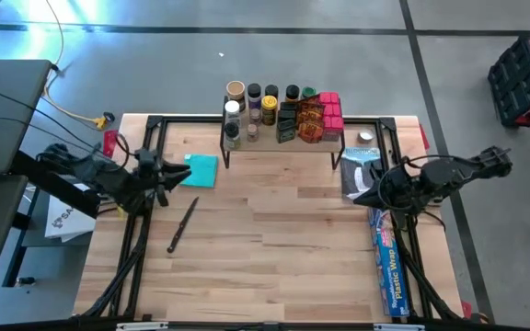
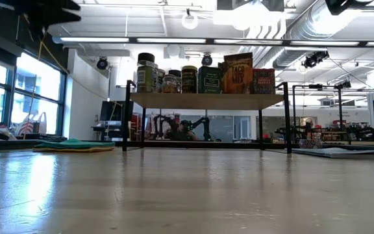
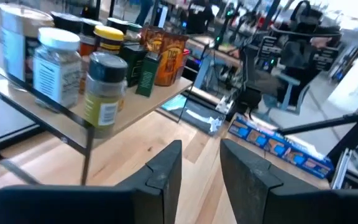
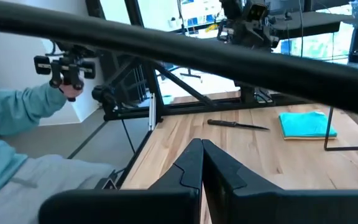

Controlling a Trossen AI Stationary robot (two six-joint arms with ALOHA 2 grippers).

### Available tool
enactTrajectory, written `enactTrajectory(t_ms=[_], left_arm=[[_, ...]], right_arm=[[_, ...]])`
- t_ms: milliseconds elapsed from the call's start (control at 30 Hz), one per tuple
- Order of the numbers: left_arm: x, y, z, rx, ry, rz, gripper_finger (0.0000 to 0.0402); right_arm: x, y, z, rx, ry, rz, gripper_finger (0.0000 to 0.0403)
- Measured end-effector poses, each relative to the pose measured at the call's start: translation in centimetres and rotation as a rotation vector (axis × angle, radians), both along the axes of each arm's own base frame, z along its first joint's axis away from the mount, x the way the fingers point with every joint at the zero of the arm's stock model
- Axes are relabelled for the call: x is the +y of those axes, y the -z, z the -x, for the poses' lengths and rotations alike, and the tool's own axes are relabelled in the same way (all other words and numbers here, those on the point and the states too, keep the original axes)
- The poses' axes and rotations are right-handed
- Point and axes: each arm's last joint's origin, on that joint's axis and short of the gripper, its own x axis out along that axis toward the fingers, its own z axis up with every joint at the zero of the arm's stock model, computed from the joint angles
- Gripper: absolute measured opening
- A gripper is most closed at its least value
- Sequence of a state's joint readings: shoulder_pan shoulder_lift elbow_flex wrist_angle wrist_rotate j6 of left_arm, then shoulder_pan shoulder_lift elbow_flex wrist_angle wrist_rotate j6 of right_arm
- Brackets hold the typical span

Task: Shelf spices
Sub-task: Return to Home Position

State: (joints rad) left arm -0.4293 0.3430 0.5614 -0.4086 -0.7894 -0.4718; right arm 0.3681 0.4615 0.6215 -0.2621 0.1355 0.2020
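Wood, pale and bare, makes up most of the surface [image 1: 274, 267]. At its left side the left gripper [image 1: 167, 178] hangs just beside the teal cloth [image 1: 201, 171], its fingers parted with nothing between them. A slim dark tool [image 1: 182, 225] lies on the boards apart from the cloth.

In the middle, at the far edge, stands the shelf [image 1: 270, 144], and the spices [image 1: 283, 110] are gathered on its top. The round jars [image 1: 236, 90] sit at the left end, then come the dark tins [image 1: 288, 119] and the orange packets [image 1: 309, 118], with the red boxes [image 1: 331, 110] at the right end. No spice shows loose on the surface, so the job looks finished.

The jars are probably stiff, smooth and light, and best gripped across the body below the lid, since a lid may turn or slip. The packets look soft and crinkly and would suit a pinch at the top edge. The boxes are likely light card, to be squeezed gently on their flat sides.

On the right, the right gripper [image 1: 362, 196] hangs above the end of the blue plastic-wrap box [image 1: 389, 262], clenched on nothing.
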Motion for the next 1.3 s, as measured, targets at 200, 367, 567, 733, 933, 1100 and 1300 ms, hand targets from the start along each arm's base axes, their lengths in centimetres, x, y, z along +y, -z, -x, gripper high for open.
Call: enactTrajectory(t_ms=[200,367,567,733,933,1100,1300], left_arm=[[0.0,4.0,-1.9,-0.077,0.057,0.016,0.0073],[0.8,5.5,-2.5,-0.076,0.05,0.024,0.0042],[1.6,5.5,-2.6,-0.058,0.069,-0.022,0.0006],[2.4,5.6,-2.6,-0.046,0.089,-0.038,0.0002],[2.8,5.1,-1.3,-0.097,0.106,-0.071,0.0001],[2.8,5.5,0.6,-0.094,0.087,-0.075,0.0001],[2.7,6.3,1.0,-0.146,0.091,-0.087,0.0001]], right_arm=[[-0.1,1.7,0.5,0.006,-0.011,0.003,0.0],[-0.1,3.4,0.5,-0.034,-0.015,-0.008,0.0],[-0.1,5.5,0.6,-0.096,-0.016,-0.01,0.0],[-0.2,6.8,0.7,-0.141,-0.016,-0.028,0.0],[-0.1,9.2,0.6,-0.157,-0.023,-0.057,0.0],[-0.1,11.1,0.6,-0.193,-0.027,-0.081,0.0],[0.0,13.0,0.4,-0.204,-0.027,-0.092,0.0]])
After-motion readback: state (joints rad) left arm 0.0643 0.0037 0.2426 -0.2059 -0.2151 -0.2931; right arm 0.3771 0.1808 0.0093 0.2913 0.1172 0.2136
